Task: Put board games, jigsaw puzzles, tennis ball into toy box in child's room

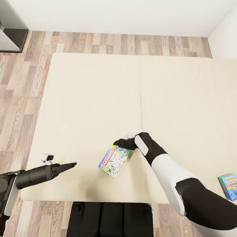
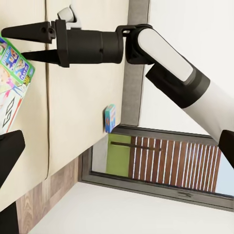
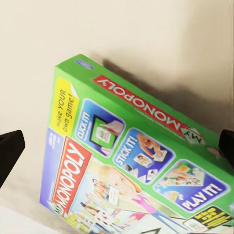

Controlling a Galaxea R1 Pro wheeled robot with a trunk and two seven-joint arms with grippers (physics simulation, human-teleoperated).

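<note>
With the right hand (image 1: pixel 121 143) spread wide at the far end of the green-edged board game (image 1: pixel 113 161), which lies flat on the bed (image 1: pixel 88 95) near its near edge, nothing is gripped yet. Closing on so wide a flat box risks fingers skidding off or nudging it. Left hand (image 1: pixel 71 164) hovers left of it, jaws wide; small blue board game (image 1: pixel 230 185) sits far right.

Bare mattress (image 1: pixel 91 95) around green game box (image 1: pixel 114 160)
</note>
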